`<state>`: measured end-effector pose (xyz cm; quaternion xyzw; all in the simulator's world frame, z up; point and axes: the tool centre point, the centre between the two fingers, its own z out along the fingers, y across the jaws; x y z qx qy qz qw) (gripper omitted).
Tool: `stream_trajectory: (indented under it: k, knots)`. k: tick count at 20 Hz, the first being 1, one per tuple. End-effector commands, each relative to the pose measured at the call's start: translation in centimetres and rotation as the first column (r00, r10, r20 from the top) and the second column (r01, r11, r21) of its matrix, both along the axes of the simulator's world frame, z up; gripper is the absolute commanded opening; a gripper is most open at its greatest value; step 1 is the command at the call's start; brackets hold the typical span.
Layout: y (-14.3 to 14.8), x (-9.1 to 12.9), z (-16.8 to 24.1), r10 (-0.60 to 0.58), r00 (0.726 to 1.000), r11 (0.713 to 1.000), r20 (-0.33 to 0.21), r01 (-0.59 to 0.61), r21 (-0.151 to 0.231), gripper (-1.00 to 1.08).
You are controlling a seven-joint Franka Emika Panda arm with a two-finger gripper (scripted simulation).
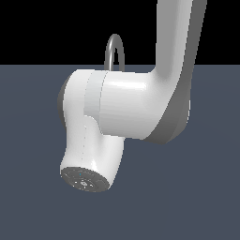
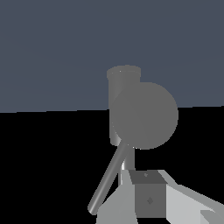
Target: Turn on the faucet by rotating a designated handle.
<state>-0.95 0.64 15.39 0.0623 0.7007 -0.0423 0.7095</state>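
Exterior view: white robot arm (image 1: pixel 136 105) fills the frame; only the faucet (image 1: pixel 114 49) arch top shows above it, over the dark floor (image 1: pixel 28 154).
Wrist view: faucet's round grey body close ahead; thin handle (image 2: pixel 107 179) slanting from it, beside the gripper (image 2: pixel 151 199).
Gripper state: cannot be told; fingertips out of frame.

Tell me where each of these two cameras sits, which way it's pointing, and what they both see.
Exterior view: sits off the arm, close behind the white robot arm, which fills the picture; only the faucet arch shows above it.
Wrist view: rides the wrist, looking closely at the faucet's base and the handle; part of the hand shows at the picture's edge.
Shared: the faucet only.
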Motion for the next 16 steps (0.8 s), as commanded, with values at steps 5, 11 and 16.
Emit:
stream_trajectory:
  k: [5,11,16]
  knots:
    - [-2.0,-0.2,-1.7,-0.017,1.0,1.0,-0.005,0.017,-0.008,-1.0]
    - [-4.1,-0.5,-3.7,-0.032,0.999,0.999,-0.01,0.031,-0.018,-1.0]
    - [-5.6,-0.6,-5.0,-0.041,0.999,0.999,-0.014,0.041,-0.024,-1.0]
